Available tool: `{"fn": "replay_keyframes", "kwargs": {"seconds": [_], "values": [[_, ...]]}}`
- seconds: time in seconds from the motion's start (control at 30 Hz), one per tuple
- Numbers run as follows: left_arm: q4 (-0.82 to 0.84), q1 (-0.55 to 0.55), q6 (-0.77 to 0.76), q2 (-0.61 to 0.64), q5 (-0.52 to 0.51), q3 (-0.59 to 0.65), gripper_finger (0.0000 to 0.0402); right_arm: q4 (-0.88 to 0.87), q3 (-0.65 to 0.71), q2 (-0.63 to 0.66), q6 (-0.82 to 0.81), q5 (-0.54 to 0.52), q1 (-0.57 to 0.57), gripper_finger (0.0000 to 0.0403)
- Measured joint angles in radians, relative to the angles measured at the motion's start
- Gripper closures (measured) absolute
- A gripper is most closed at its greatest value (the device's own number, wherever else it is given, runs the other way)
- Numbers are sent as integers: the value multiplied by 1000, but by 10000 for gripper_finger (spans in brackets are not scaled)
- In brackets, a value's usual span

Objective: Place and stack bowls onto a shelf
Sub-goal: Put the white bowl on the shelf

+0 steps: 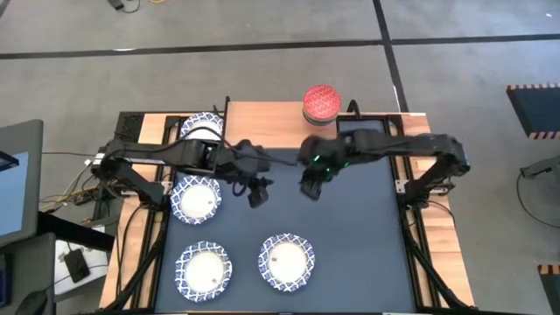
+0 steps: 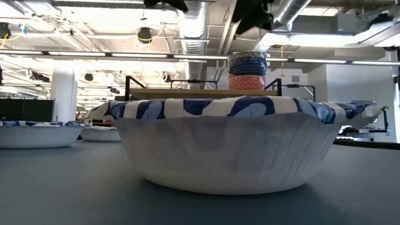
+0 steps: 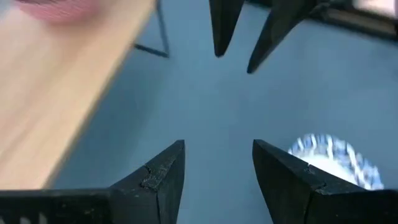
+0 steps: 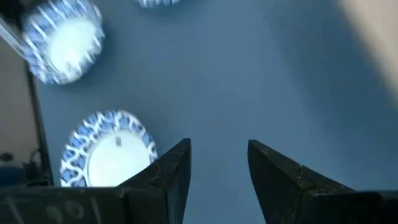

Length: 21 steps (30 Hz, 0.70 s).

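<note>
Bowls lie in several places: three white ones [image 1: 196, 199] on the blue table [image 1: 350, 227], a fourth [image 1: 202, 128] at the shelf's left end, and a red-topped stack [image 1: 321, 102] on the shelf [image 1: 262, 122] toward its right. Left claw [image 1: 257, 192] and right claw [image 1: 310, 185] hang close together over the bare table in front of the shelf, both released and holding nothing.
</note>
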<state>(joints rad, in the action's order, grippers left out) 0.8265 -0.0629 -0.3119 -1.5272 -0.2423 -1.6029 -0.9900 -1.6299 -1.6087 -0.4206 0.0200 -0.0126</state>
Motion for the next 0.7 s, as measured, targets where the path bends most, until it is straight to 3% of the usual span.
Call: {"fn": "replay_keyframes", "kwargs": {"seconds": [0.13,0.23,0.47,0.7], "values": [[-29,30,21,0,181,128,229,-17,0,-109,-81,21,55,220],[-29,23,15,34,261,240,229,-15,0,-186,-128,59,89,220],[-216,-4,-11,166,337,493,229,31,0,-312,-175,129,192,220],[-428,-2,-25,223,419,641,229,122,1,-409,-267,164,258,220]]}}
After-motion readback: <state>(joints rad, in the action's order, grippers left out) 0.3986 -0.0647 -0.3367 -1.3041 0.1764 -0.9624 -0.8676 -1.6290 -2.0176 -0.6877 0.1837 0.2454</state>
